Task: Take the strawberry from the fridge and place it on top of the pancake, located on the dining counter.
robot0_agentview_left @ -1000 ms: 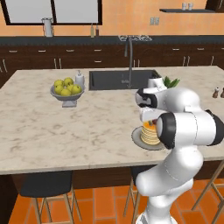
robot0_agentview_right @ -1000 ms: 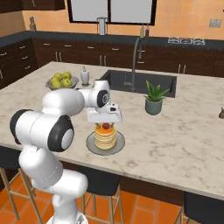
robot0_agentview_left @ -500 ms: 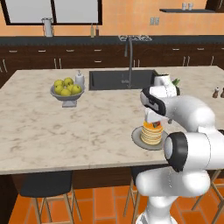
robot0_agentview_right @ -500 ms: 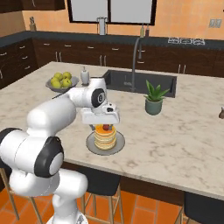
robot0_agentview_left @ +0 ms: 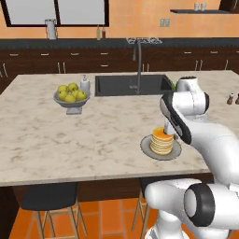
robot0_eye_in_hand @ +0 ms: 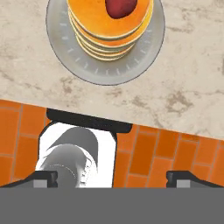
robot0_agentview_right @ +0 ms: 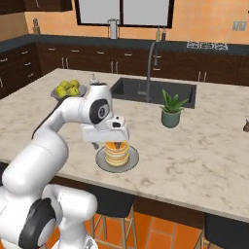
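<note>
Compared with the picture half a second ago, the arm has swung further: in the left base view its white forearm now lies to the right of the plate, and the hand sits higher and closer to the base than it did before. The pancake and its plate have not shifted on the counter.

The strawberry point(robot0_eye_in_hand: 120, 7) lies on top of the pancake point(robot0_eye_in_hand: 109, 26), near the middle of the top pancake, cut off by the upper edge of the hand view. It is not in the gripper. The stack rests on a round grey plate point(robot0_eye_in_hand: 144, 57), which stands on the dining counter point(robot0_eye_in_hand: 188, 87) near its front edge.

The gripper point(robot0_eye_in_hand: 113, 177) hangs just above the pancake stack on the plate, over the counter. Its fingertips point(robot0_eye_in_hand: 41, 178) are set wide apart with nothing between them. Strawberry and gripper are apart, not touching.

In the right base view the hand is just above the pancake point(robot0_agentview_right: 116, 153) and hides part of its top. In the left base view the stack point(robot0_agentview_left: 162, 140) shows beside the forearm.

Elsewhere on the counter: a bowl of yellow-green fruit point(robot0_agentview_left: 70, 95), a sink point(robot0_agentview_left: 130, 85) with a tall faucet point(robot0_agentview_left: 138, 65), and a small potted plant point(robot0_agentview_right: 171, 109).
</note>
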Controlling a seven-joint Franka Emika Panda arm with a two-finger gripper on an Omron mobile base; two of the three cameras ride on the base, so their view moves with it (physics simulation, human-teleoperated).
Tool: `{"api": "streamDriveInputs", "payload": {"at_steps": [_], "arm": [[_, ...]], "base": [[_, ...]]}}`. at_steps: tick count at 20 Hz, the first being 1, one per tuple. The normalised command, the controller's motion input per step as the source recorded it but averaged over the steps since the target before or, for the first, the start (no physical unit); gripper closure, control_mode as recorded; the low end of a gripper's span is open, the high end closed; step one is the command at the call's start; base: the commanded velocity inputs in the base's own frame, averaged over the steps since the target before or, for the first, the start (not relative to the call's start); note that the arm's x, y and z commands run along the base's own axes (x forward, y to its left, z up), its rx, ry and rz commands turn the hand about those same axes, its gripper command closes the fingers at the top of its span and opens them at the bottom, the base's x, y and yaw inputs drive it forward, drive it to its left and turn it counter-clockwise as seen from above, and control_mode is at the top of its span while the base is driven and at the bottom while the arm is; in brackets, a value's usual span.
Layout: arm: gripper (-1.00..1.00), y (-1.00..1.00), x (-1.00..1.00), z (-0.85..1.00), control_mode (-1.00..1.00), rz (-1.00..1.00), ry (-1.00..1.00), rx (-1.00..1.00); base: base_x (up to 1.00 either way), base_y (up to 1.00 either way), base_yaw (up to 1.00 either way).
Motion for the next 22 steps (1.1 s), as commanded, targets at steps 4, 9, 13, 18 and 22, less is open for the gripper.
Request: {"api": "streamDriveInputs", "payload": {"at_steps": [4,9,13,18,22], "arm": [[-1.0,-0.05,-0.32,0.0,-1.0,0.0,0.0,0.0],[-1.0,-0.55,-0.44,0.01,-1.0,-0.06,-0.08,0.09],[-1.0,-0.73,-0.06,0.72,-1.0,-0.12,-0.07,0.18],[-1.0,-0.7,-0.13,0.92,-1.0,-0.11,-0.07,0.19],[-1.0,-0.31,-0.23,0.24,-1.0,-0.02,-0.17,0.08]], "base": [[0.0,0.0,0.0],[0.0,0.0,0.0],[0.0,0.0,0.0],[0.0,0.0,0.0],[0.0,0.0,0.0]]}}
